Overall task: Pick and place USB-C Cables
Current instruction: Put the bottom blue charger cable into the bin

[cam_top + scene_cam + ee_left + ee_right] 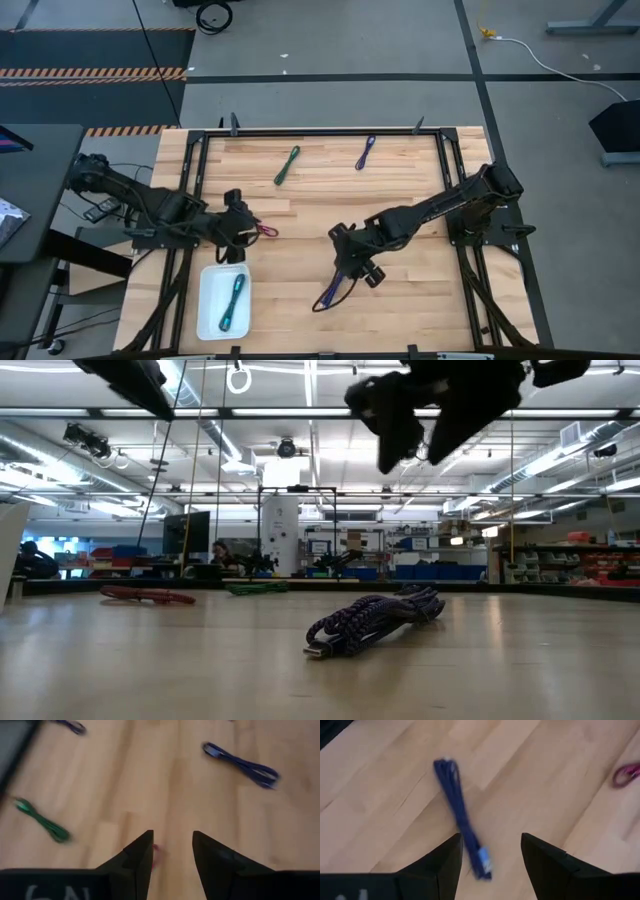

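Four USB-C cables lie flat on the wooden table: green (287, 166), purple (366, 152), magenta (266, 231) and blue-violet (333, 290). A teal one (234, 303) lies inside the white tray (207, 300). My left gripper (250, 232) hangs open just left of the magenta cable, a bit of which (155, 853) shows beside one finger. My right gripper (348, 268) is open above the far end of the blue-violet cable (461, 827). In the low view it (410, 430) hangs well above that cable (375, 622).
The tray sits at the near left corner. Black frame rails (190, 190) run along the table's left, right and far sides. Bare wood lies in the middle between the two arms and at the near right.
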Robot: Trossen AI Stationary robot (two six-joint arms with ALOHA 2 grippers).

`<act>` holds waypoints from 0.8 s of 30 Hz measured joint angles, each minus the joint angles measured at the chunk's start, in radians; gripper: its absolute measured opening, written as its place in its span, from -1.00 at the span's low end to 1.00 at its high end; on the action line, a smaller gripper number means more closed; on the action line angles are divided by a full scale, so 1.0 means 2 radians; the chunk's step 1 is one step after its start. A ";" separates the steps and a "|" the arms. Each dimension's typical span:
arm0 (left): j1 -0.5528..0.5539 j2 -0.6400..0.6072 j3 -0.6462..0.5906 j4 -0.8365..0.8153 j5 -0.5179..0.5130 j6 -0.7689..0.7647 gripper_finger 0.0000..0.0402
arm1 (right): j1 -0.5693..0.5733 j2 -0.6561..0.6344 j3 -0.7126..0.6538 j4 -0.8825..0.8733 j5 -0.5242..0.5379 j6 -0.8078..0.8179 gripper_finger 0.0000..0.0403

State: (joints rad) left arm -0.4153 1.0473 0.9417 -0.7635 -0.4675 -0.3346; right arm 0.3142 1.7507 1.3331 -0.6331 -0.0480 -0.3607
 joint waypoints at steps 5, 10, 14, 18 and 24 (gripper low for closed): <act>0.022 0.000 0.000 0.001 -0.006 0.027 -0.28 | 0.010 0.027 0.000 0.019 0.006 0.008 0.01; 0.023 0.000 0.000 0.013 -0.006 -0.005 -0.28 | 0.008 0.068 0.000 0.021 0.016 0.033 0.01; 0.013 0.011 0.000 0.028 -0.013 -0.024 -0.28 | 0.003 0.104 0.000 0.020 0.010 0.041 0.01; -0.004 0.024 0.000 0.031 -0.017 -0.037 -0.28 | -0.003 0.130 0.000 0.011 -0.011 0.064 0.01; -0.035 0.045 0.000 0.032 -0.019 -0.068 -0.28 | -0.003 0.138 0.001 0.010 0.005 0.062 -0.10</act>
State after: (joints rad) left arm -0.4849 1.1366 0.9421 -0.6990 -0.5049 -0.4714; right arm 0.3089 2.0272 1.3350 -0.6125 -0.0387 -0.2358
